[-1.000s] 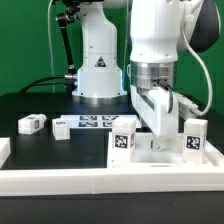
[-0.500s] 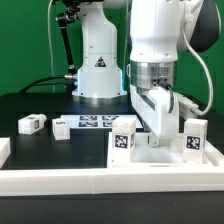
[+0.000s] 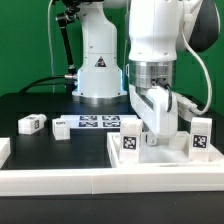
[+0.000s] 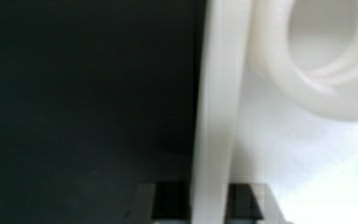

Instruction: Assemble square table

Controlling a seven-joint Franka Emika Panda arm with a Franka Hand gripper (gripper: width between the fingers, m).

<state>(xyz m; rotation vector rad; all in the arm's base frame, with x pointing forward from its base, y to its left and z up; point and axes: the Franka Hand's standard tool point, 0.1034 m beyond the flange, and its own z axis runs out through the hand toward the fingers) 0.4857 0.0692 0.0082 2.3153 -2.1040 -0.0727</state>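
The marker board (image 3: 97, 123) lies on the black table (image 3: 50, 150) behind a white rail (image 3: 55, 181).

This is looking like a robotics lab, not a home or a shop. A white robot arm (image 3: 155, 40) is standing on a black counter (image 3: 30, 100), and a flat green backdrop (image 3: 25, 40) is closing off the space behind it. Dark cables (image 3: 40, 84) are trailing past the arm's foot. The marker board (image 3: 95, 123) is lying flat near that foot, showing printed black-and-white tags, and small white blocks (image 3: 31, 123) beside it are carrying similar tags. White rail walls (image 3: 60, 178) are fencing the counter's front edge.
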